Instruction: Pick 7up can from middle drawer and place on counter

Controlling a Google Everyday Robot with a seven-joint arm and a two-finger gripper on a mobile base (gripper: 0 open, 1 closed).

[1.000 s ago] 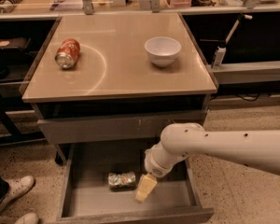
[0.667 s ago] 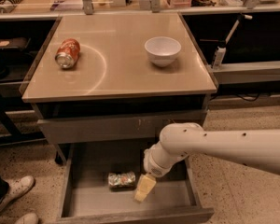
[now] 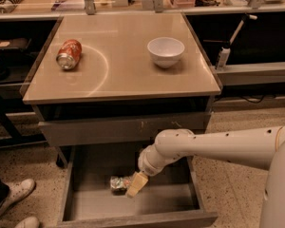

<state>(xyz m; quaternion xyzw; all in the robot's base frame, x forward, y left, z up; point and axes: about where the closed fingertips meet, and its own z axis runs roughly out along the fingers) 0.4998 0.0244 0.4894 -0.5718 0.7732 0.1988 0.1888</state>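
Inside the shallow grey middle drawer (image 3: 133, 205), the white arm (image 3: 213, 148) slants down from the right, tan gripper (image 3: 135, 185) beside the dented green-and-silver 7up can (image 3: 118, 183). Its grip cannot be told.

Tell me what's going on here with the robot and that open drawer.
A robot arm is reaching down into the open middle drawer, with its claw right by a green soda can lying on its side on the drawer floor. The can is not yet on the counter; up there sit an orange-red can, also on its side, and a white bowl.
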